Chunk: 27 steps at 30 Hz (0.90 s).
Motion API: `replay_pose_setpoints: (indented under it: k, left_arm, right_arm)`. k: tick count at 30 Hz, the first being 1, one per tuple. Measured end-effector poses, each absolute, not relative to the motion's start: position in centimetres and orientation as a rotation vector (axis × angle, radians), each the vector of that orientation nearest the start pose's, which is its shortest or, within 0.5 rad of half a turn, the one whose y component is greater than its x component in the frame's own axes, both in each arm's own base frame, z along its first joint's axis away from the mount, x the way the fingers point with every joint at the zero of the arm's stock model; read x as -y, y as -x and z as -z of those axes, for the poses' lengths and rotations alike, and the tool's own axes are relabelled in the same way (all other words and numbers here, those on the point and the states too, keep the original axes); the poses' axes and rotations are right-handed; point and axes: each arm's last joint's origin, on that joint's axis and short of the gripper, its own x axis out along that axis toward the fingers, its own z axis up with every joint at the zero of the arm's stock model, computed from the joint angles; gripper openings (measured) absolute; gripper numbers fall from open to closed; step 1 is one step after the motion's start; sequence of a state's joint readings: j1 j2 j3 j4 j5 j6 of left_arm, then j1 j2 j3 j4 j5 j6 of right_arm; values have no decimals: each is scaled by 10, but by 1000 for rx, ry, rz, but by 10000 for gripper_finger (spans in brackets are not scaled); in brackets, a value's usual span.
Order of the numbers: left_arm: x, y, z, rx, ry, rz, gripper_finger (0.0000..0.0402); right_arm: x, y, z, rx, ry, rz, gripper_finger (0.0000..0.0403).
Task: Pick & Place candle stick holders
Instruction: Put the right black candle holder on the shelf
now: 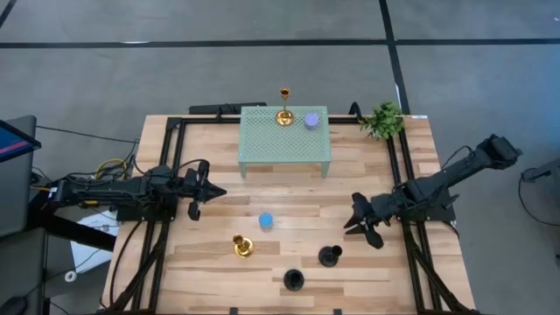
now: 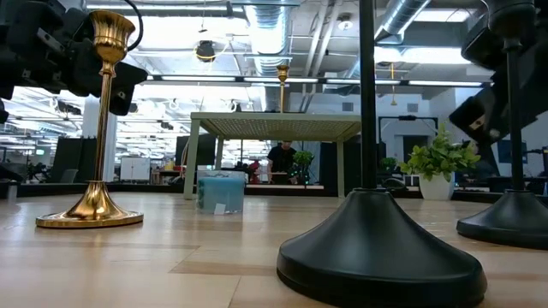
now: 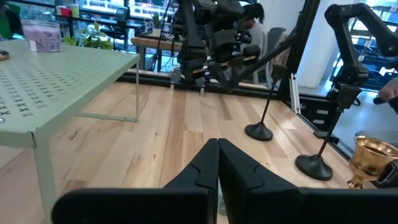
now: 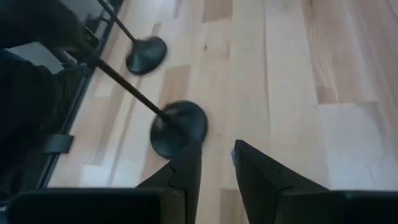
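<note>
While both dark arms reach in low over the pale wood-plank table [image 1: 289, 197], the stock stands thus:

Right arm: stretched from the right edge; right gripper [image 1: 361, 223] sits just beside the nearer matte black round-based, slim-stemmed candle holder [image 1: 329, 256].
Right fingers [image 4: 186, 171]: parted by a narrow gap, nothing between them.
Left arm: lies level from the left edge; left gripper [image 1: 206, 191] is over bare wood.
Left fingers [image 3: 208, 165]: pressed together, empty.
Second black candle holder [image 1: 293, 280]: near the front edge, upright.
Shiny gold flared-base candle holder [image 1: 242, 247]: front left, upright.
Squat blue cylinder [image 1: 266, 221]: mid-table.
Pale green perforated metal stand [image 1: 262, 144]: carries a second gold candle holder [image 1: 284, 112] and a squat purple cylinder [image 1: 311, 121].
</note>
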<state>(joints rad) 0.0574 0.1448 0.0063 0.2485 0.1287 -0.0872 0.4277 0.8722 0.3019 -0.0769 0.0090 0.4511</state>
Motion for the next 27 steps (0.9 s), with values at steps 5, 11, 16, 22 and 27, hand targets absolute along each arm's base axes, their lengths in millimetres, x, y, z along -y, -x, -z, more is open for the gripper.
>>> replay_pose_setpoints:
  k: [5, 11, 16, 22, 27]
  left_arm:
    - [-2, -106, -178, 106, 77, 76, 8]
    - [-2, -106, -178, 106, 77, 76, 8]
    - [-2, -106, -178, 105, 77, 76, 8]
    - [-2, -106, -178, 106, 77, 76, 8]
    - [-2, -106, -178, 106, 77, 76, 8]
  right_arm:
    - [-83, -148, -166, -673, -295, -218, 106]
    - [-98, -153, -148, -732, -270, -171, 121]
    - [-113, -165, -136, -672, -225, -190, 126]
    - [-126, -176, -121, -635, -236, -221, 126]
    - [-132, -184, -108, -617, -270, -232, 130]
